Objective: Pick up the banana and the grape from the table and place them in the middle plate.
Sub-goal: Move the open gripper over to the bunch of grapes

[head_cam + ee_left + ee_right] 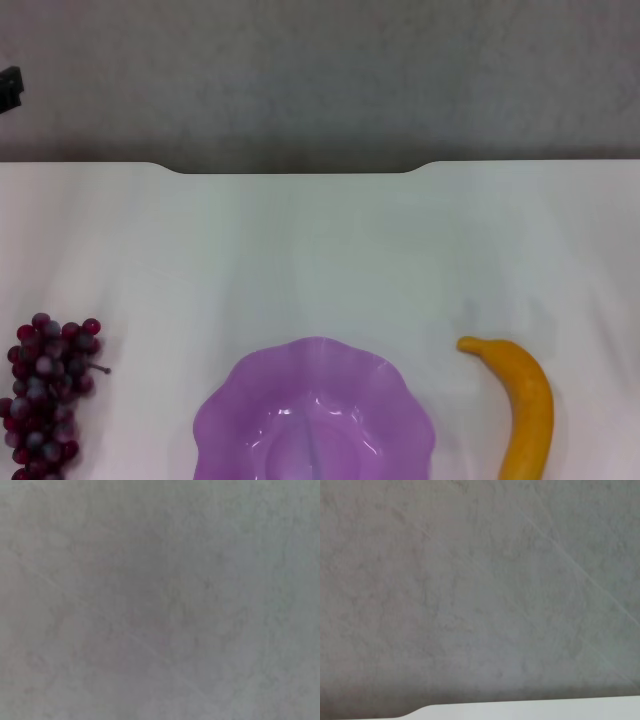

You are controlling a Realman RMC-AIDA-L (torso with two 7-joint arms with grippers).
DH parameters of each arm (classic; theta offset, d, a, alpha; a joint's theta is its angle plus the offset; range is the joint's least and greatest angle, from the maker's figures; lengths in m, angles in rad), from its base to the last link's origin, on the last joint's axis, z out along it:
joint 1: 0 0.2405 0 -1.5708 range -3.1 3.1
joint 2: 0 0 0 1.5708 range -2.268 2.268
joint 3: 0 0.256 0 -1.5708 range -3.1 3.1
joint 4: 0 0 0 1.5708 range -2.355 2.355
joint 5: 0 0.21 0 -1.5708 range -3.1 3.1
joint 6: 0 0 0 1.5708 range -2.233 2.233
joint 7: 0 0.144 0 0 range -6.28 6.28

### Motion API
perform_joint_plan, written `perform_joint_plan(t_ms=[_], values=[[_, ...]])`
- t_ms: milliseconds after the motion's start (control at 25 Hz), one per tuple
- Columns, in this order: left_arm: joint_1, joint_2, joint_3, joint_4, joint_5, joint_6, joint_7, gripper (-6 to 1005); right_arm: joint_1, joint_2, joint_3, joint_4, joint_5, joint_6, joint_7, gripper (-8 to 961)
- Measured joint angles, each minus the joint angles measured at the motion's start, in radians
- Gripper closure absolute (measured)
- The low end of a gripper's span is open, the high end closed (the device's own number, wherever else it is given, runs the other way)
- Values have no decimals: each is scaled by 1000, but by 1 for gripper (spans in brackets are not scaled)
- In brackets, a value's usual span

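Observation:
In the head view the light purple scalloped plate (225, 415) sits at the near middle of the white table (320, 250). The bunch of dark red-purple grapes (45, 395) lies on the table to its left. The yellow-orange banana (525, 405) lies on the table to its right, stem end pointing away and toward the plate. Only a bit of the left gripper shows, at the far left edge of the head view. The left wrist view shows only grey floor. The right wrist view shows grey floor and a strip of the table's edge (530, 710).
The table's far edge has a shallow notch (295, 168). Grey floor (320, 80) lies beyond it. A small dark bit of the left gripper shows at the far left edge of the head view.

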Motion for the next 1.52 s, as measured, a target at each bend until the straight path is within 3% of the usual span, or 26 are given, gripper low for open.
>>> perform_joint_plan(t_ms=[280,560,1080,1520], values=[[17,0,-2,-56,24,-55,-35,139,-1,0,7,0,0,0,2,78],[15,-1,13,-158,277,-143,-236,140,-2,0,6,0,0,2,2,79],[-9,-3,3,-136,310,-162,-279,140,-1,0,6,0,0,6,2,82],[-101,-1,2,-183,547,-462,-514,143,-1,0,6,0,0,9,1,84]])
